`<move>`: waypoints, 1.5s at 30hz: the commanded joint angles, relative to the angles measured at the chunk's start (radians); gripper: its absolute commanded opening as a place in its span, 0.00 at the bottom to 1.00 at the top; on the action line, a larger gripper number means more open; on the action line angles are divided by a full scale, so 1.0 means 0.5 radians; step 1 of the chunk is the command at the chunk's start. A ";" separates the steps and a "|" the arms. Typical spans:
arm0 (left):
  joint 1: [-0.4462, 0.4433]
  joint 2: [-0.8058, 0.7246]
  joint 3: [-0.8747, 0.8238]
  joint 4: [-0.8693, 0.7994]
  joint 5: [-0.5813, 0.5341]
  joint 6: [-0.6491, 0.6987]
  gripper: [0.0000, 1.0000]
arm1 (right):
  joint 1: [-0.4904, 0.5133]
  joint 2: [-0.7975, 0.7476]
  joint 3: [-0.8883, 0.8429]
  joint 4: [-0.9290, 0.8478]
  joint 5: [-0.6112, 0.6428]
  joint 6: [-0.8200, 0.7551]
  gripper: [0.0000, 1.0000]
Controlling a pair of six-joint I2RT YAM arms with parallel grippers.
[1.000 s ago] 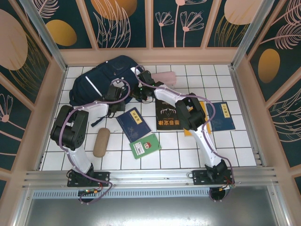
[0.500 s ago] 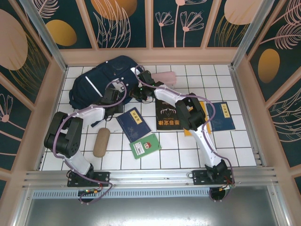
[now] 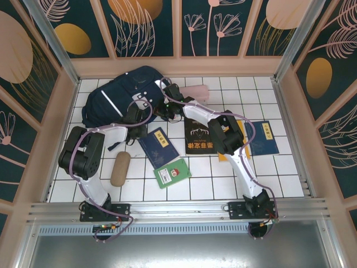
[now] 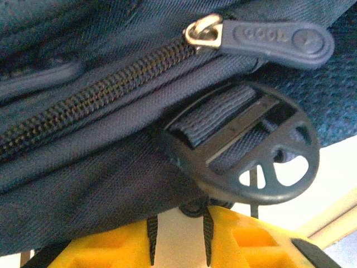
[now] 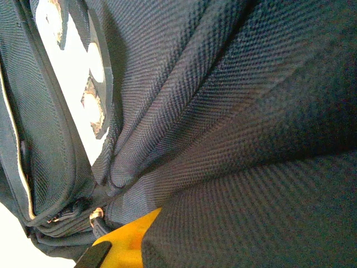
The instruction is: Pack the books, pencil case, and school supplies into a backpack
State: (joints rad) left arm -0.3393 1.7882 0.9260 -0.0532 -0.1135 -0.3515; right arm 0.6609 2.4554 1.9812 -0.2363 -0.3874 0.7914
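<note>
With its elbow swung back inward, the left gripper [image 3: 135, 113] sits just below the shut zipper [image 4: 100, 95] that slants across the backpack [image 3: 117, 95] in the far-left corner of the table [image 3: 279, 167], nearer to it than the right gripper [image 3: 163, 107]; I cannot tell either gripper's finger gap.

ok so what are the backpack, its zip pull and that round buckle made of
backpack: navy woven fabric, likely nylon or polyester, matte; the weave shows.
zip pull: moulded rubber or soft plastic, going by its raised lettering.
buckle: dark hard plastic, slightly glossy, with smooth moulded edges.

Large navy-blue fabric backpack [image 3: 125, 89] lies flat, far left; navy book [image 3: 158, 146], black book [image 3: 199, 135], small green book [image 3: 172, 173] lie nearer, centre.
</note>
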 commanded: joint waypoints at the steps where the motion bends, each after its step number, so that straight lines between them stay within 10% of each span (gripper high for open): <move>1: 0.010 0.053 0.077 0.011 -0.012 0.038 0.31 | 0.015 0.053 0.044 0.068 -0.041 0.006 0.00; 15: 0.010 0.208 0.234 -0.058 -0.104 0.121 0.28 | 0.016 0.056 0.042 0.065 -0.056 0.002 0.00; 26: 0.013 0.242 0.289 -0.113 -0.086 0.151 0.00 | 0.012 0.044 0.038 0.055 -0.055 -0.003 0.00; 45: 0.171 -0.234 0.105 -0.354 -0.041 -0.150 0.00 | -0.082 -0.147 -0.237 0.182 0.010 0.018 0.00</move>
State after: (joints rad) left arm -0.2852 1.7321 0.9905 -0.1917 -0.0868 -0.3710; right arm 0.6529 2.4355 1.8980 -0.1520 -0.4004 0.7921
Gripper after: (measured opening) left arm 0.049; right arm 0.084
